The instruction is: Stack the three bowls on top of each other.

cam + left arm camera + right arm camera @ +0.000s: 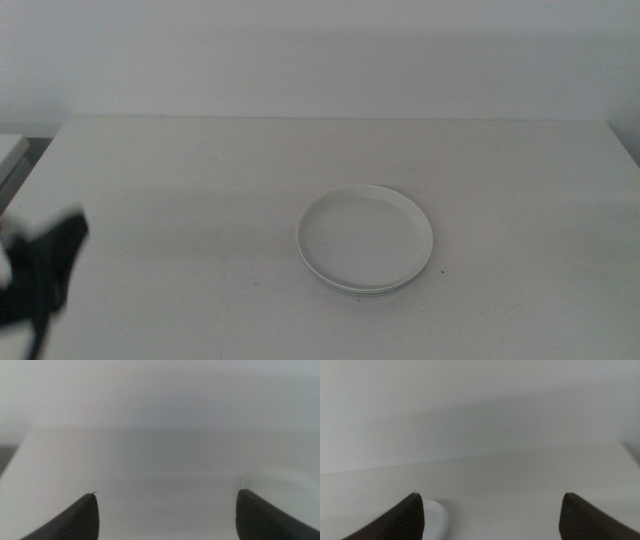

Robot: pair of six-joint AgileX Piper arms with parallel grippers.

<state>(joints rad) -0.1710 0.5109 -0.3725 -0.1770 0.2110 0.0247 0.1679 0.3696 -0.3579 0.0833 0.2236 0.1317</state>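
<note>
Left claw [45,262] sits low at the left edge of my middle view, dark and blurred, over the near-left part of the worktop [200,180]. From its own wrist camera [165,515] I see both jaws spread wide, nothing between them, touching nothing; only pale worktop [150,460] shows in the gap, with a faint pale curved rim just beside one jaw, too blurred to name.

Moving right, the bowls [365,240] are a single stack a little right of the worktop's centre, toward the near side. White bowl [365,235] is on top, upright, empty. Under it I can make out a thin pale rim along the near edge [365,290], one bowl at least; I can't tell the colours or count the lower ones from here. Stack is well apart from the left claw.

Right claw [490,515] is out of my middle view. Its wrist camera shows jaws spread wide, holding nothing, touching nothing, over bare worktop [520,475]. A pale rounded edge [437,517] sits just beside one jaw, likely a bowl rim, too blurred to be sure.
</note>
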